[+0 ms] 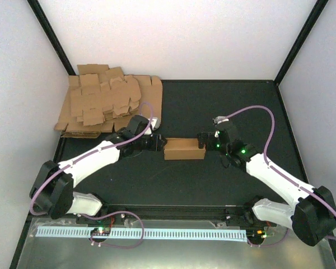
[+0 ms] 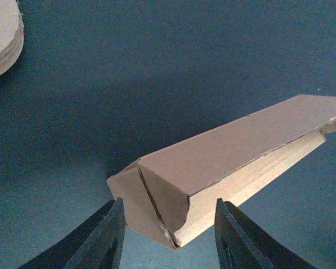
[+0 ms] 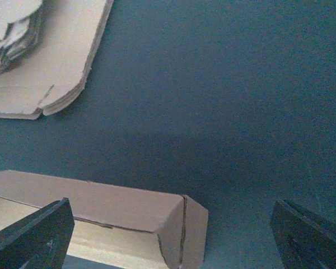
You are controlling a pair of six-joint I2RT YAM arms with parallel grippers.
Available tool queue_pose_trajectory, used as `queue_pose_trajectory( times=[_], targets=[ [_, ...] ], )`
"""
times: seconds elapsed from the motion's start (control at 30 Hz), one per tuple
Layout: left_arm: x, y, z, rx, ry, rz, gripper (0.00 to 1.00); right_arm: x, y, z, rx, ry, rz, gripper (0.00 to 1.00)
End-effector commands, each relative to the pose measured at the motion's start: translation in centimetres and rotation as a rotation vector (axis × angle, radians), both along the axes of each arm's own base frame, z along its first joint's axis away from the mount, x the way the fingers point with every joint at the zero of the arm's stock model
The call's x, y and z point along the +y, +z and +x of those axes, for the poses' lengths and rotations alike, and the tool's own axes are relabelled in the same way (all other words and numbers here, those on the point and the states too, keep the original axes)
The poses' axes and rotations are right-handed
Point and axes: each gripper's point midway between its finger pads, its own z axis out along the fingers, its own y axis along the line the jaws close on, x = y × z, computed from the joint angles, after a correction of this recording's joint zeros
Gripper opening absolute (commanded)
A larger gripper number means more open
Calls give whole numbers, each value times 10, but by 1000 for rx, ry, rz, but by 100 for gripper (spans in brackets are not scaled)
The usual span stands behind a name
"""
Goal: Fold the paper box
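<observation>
The paper box point(image 1: 184, 149) is a small oblong brown carton lying on the black table top between the two arms, its long open side facing up and toward the camera. My left gripper point(image 1: 159, 143) is at its left end. In the left wrist view the folded end of the box point(image 2: 157, 202) sits between the black fingers point(image 2: 109, 235), with its edges reaching behind both fingertips, and the gripper point(image 2: 169, 224) is open. My right gripper point(image 1: 203, 140) is at the right end and wide open. That end of the box point(image 3: 185, 235) lies between its fingers point(image 3: 39, 230), touching neither.
A thick pile of brown cardboard sheets point(image 1: 106, 103) lies at the back left, and is also seen as the pile point(image 3: 45, 67) in the right wrist view. White walls enclose the table on three sides. A perforated metal rail point(image 1: 157, 232) runs along the near edge.
</observation>
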Motion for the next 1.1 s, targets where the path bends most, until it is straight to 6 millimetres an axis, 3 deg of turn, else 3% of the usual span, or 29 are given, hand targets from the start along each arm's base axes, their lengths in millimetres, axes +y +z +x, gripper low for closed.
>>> queue_pose_trajectory(
  times=[0.0, 0.17, 0.33, 0.5, 0.77, 1.07],
  targets=[
    [-2, 34, 8, -66, 4, -36, 49, 1, 22, 13, -47, -2, -4, 99],
    [-2, 45, 18, -96, 10, -15, 59, 4, 22, 26, -20, -8, -40, 99],
    [0, 36, 31, -54, 47, 61, 71, 3, 9, 31, 34, -18, -95, 100],
    [2, 23, 34, -12, 77, 105, 58, -1, 4, 31, 41, -27, -117, 100],
    [18, 40, 45, -71, 244, 180, 52, -3, 1, 32, 53, -34, -140, 99],
    [9, 37, 43, -90, 310, 341, 47, -9, -7, 30, 86, -40, -195, 99]
  ],
)
